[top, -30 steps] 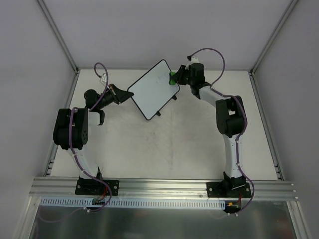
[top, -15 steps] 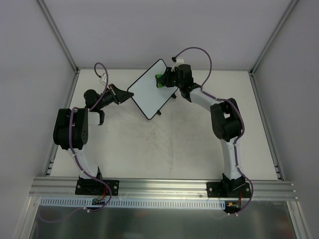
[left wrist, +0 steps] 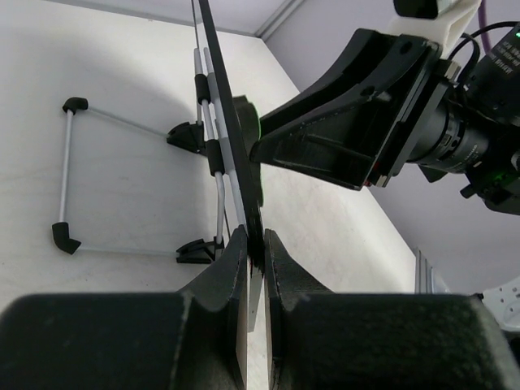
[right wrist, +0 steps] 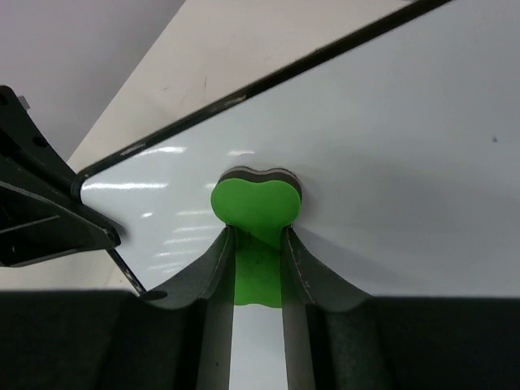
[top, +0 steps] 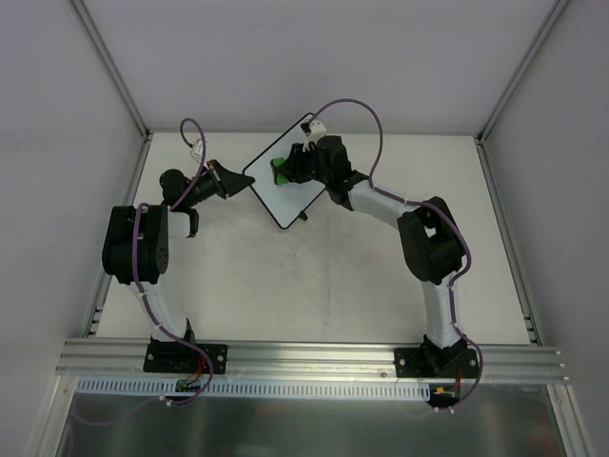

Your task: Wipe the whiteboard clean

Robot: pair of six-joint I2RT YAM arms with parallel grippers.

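Currently the whiteboard (top: 278, 202) sits at the far middle of the table (top: 314, 286) — left gripper (left wrist: 253, 244) clamped tight on its thin edge. Right gripper (right wrist: 257, 236) pinches the green eraser (right wrist: 256, 201), which is pressed against the board's white face.

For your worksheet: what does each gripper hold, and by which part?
Left gripper: the whiteboard, by its edge. Right gripper: the green eraser, by its sides.

I can read nothing here: no words, numbers, brands or signs show on the whiteboard (right wrist: 390, 122) face, only small white print on the right arm's black wrist.
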